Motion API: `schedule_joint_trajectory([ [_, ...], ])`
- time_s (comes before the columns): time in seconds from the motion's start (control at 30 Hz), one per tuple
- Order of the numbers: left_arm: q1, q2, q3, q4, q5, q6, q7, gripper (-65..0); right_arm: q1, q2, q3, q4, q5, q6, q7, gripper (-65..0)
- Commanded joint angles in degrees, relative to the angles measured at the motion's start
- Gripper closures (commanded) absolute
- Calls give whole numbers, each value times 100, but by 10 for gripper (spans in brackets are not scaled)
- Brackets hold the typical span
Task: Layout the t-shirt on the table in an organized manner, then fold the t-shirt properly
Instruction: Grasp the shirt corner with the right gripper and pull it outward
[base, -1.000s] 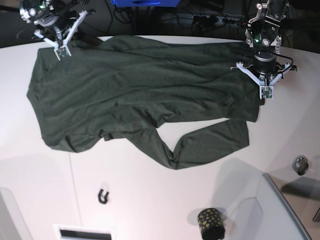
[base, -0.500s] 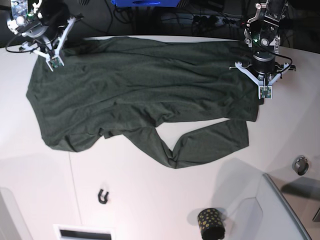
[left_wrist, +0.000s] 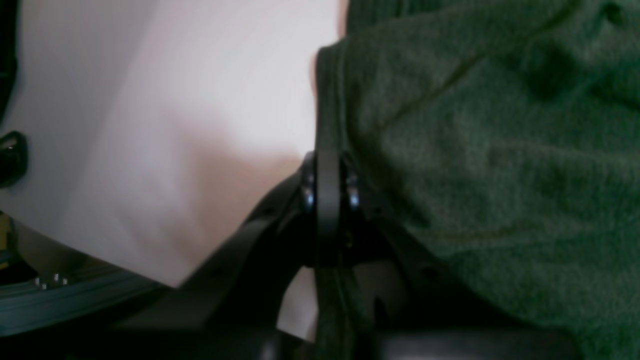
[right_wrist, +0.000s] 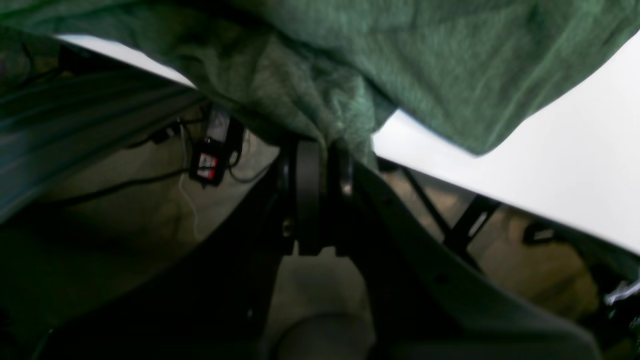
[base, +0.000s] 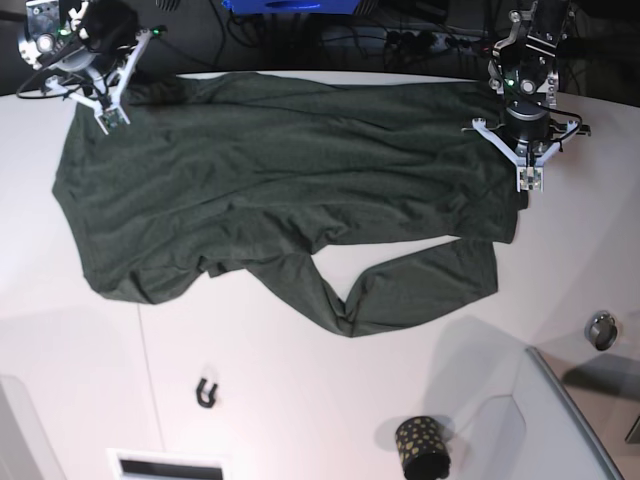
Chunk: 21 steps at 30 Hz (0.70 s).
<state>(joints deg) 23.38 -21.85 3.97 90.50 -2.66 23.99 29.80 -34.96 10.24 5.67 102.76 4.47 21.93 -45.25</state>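
Both grippers, left (base: 527, 172) and right (base: 108, 112), pinch opposite far corners of the t-shirt (base: 270, 190); its long axis runs between them across the table (base: 300, 400).

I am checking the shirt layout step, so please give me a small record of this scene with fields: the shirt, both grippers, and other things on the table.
shirt: dark green t-shirt spread across the far part of the white table, wrinkled, one long sleeve trailing toward the near side
left gripper: shut on the shirt's edge, at the right of the base view
right gripper: shut on the shirt's far corner, at the left of the base view, near the table's edge
other things: black cup with gold dots near the front; small black hook; grey panel at the front right
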Motion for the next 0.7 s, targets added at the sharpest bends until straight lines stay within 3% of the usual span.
schedule_joint_trajectory([
  [0.0, -12, -62, -23, 71, 85, 58, -110, 0, 10, 35, 0, 76, 41, 9, 29, -23],
  [0.07, -12, -62, -23, 80, 85, 58, -110, 0, 10, 27, -9, 102, 41, 35, 20, -86],
  [0.13, -12, -62, -23, 71, 85, 58, -110, 0, -16, 18, -9, 251, 41, 343, 11, -203],
  [0.2, -12, -62, -23, 62, 85, 58, -110, 0, -148, 9, 44, 498, 41, 782, 38, -360],
  [0.27, -12, -62, -32, 62, 85, 58, -110, 0, -201, 9, 53, 823, 41, 985, 38, -477],
  [0.4, -4, -62, -67, 62, 85, 58, -110, 0, 125, -9, 228, 1104, 41, 976, 266, -492],
  [0.53, -12, -62, -76, 62, 85, 58, -110, 0, 1338, 53, 220, 726, 15, 1002, 398, -488],
  [0.6, -39, -53, -85, 89, 41, 58, -110, 0, 2182, 185, 193, 172, 15, 1011, 398, -435],
  [0.67, -179, -18, -49, 97, 24, 58, -110, 0, 3096, 264, 184, -716, 15, 1011, 398, -329],
])
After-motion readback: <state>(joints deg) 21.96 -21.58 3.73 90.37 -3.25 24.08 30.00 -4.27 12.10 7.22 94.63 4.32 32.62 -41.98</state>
